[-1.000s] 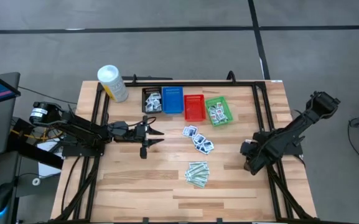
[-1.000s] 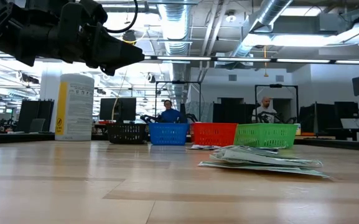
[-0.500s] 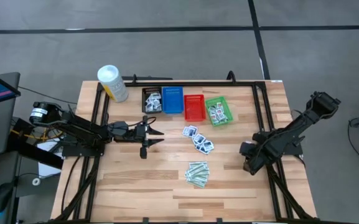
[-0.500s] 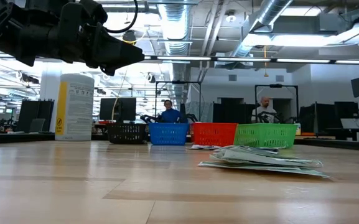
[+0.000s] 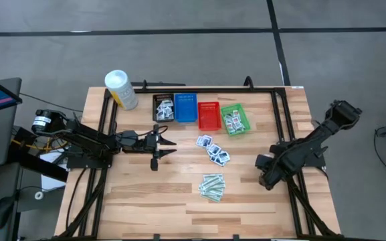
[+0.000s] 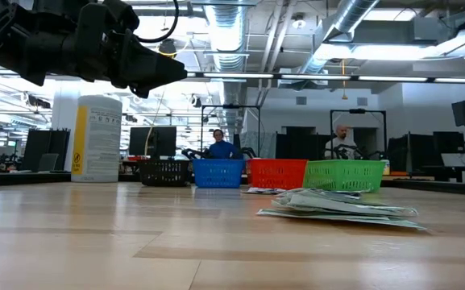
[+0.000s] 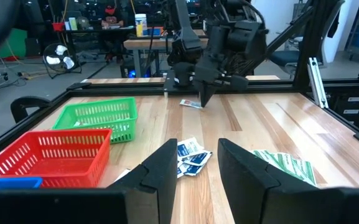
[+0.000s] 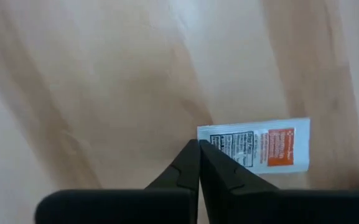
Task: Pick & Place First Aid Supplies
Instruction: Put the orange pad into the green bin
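White packet [image 8: 254, 148], orange patch, print unreadable, right gripper [image 8: 199, 147] closed

The high view looks straight down on the whole light wooden slatted table [image 5: 179, 201], far enough off to take in both arms and grey floor around it. The low view sits at tabletop height, looking level across the boards to the green plastic mesh basket [image 6: 343, 175] and the room behind. The left wrist view faces across the table at close range — the same green basket [image 7: 98, 118] appears, shared with the high view [image 5: 233, 119]. The right wrist view points steeply down at the wood — very near.
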